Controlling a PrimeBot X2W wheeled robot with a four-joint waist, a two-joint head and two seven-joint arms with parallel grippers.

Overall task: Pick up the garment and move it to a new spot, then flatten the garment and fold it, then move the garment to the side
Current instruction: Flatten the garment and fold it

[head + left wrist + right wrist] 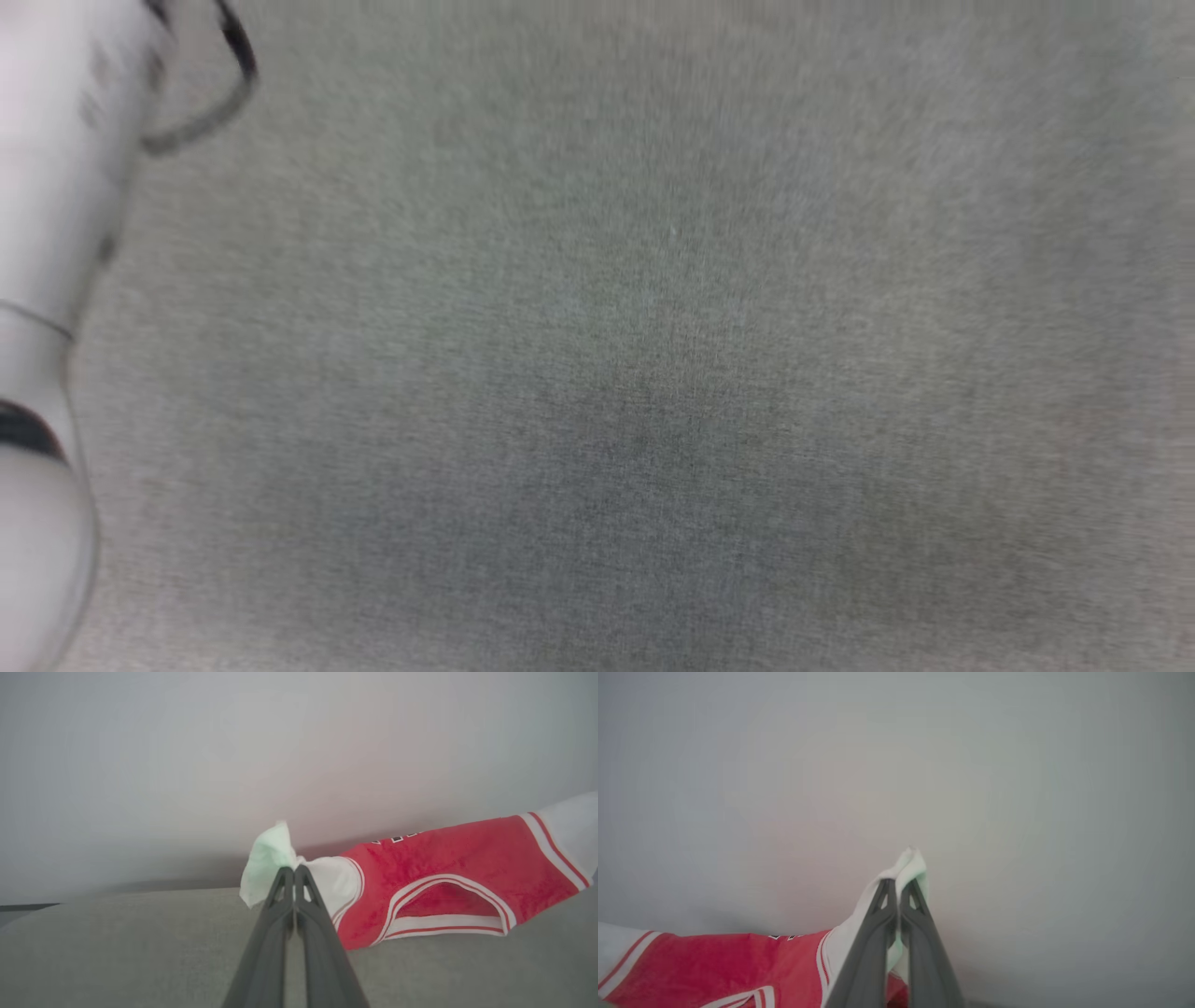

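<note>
**Left wrist view and right wrist view: both of my jaws clenched on the jersey**

Left wrist view has my left gripper [294, 870] reaching nearly level, well above the grey cushion [117, 952]. Its two dark fingers are pressed together, with a white corner of the jersey [467, 872] pinched at their tips. From that pinch the cloth runs off to the right, held up above the cushion in front of the pale wall [187, 765]. This angle gives me the red body, an arched opening edged in white-and-red stripes, a striped band near the right end and a sliver of black lettering along the far edge.

Right wrist view has my right gripper [896, 884] pointing nearly level towards the wall. Its fingers are drawn in tight on another white fold that pokes up past their tips. Here the red cloth trails away to the lower left, and the same black letters peek over its far edge. The jersey is therefore strung between my two grips.

Head view is blurred. It looks straight down on grey fabric, with one pale forearm [47, 233] along the left edge and a dark cable [224, 84] looping beside it at the top left. I cannot tell from it how the arm bends.
</note>
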